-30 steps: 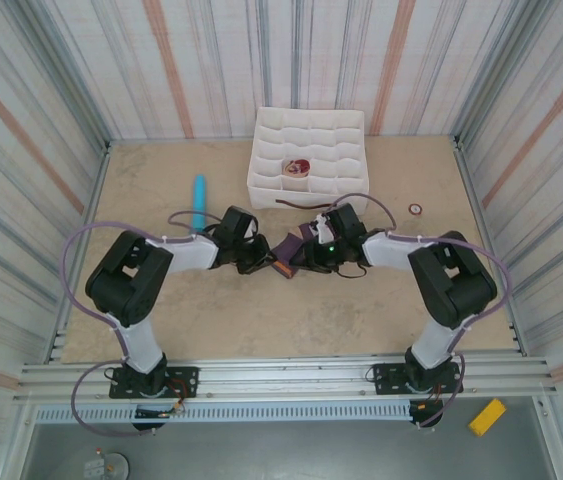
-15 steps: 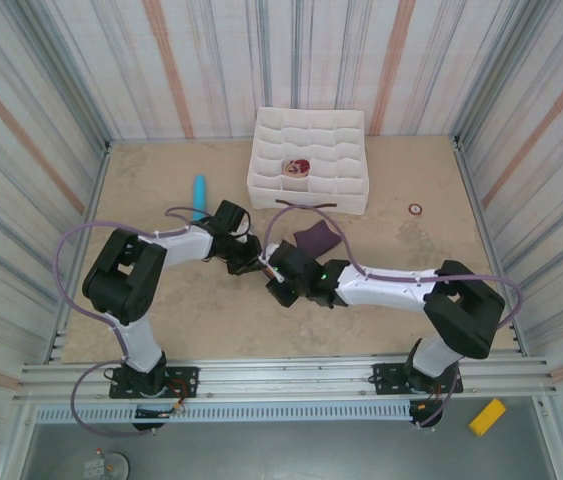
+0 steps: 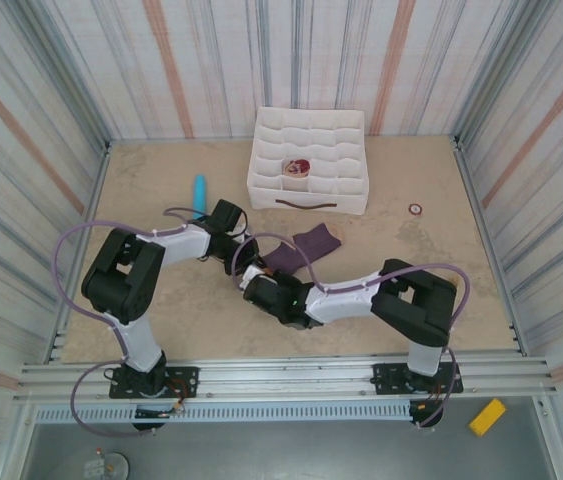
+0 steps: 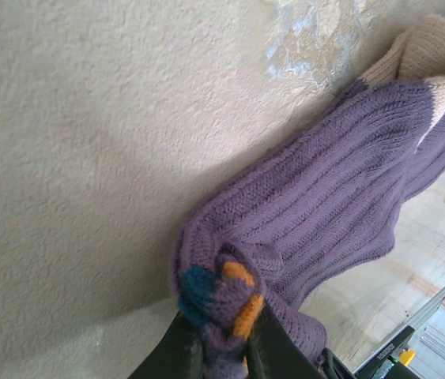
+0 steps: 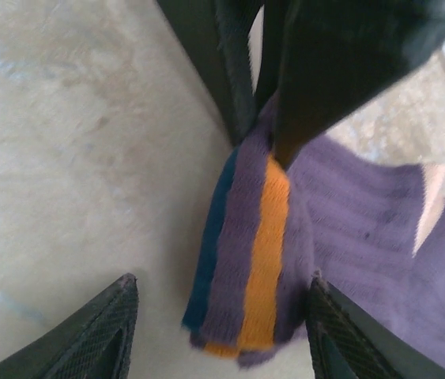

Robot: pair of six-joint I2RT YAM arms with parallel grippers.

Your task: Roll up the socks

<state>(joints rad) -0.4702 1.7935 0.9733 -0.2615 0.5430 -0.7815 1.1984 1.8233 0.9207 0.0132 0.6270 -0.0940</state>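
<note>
The dark purple sock (image 3: 306,244) lies flat on the table, right of my left gripper (image 3: 245,256). In the left wrist view the left gripper (image 4: 222,347) is shut on the sock's cuff (image 4: 226,296), which has orange and blue stripes. The ribbed sock (image 4: 325,197) stretches away to a beige end (image 4: 435,55). My right gripper (image 3: 252,284) sits just in front of the cuff. In the right wrist view the right gripper (image 5: 226,332) is open, and the striped cuff (image 5: 246,268) hangs between its fingertips (image 5: 115,324). A beige and maroon bundle (image 3: 296,168) sits in one compartment of the box.
A white divided box (image 3: 331,150) stands at the back centre, with a dark strap (image 3: 296,203) along its front. A light-blue cylinder (image 3: 199,196) lies at the back left. A small ring (image 3: 416,209) lies to the right. Striped walls enclose the table.
My right arm has turned at the wrist, and its jaws have opened wider around the cuff. The sock now lies spread out. The left gripper stays shut.
</note>
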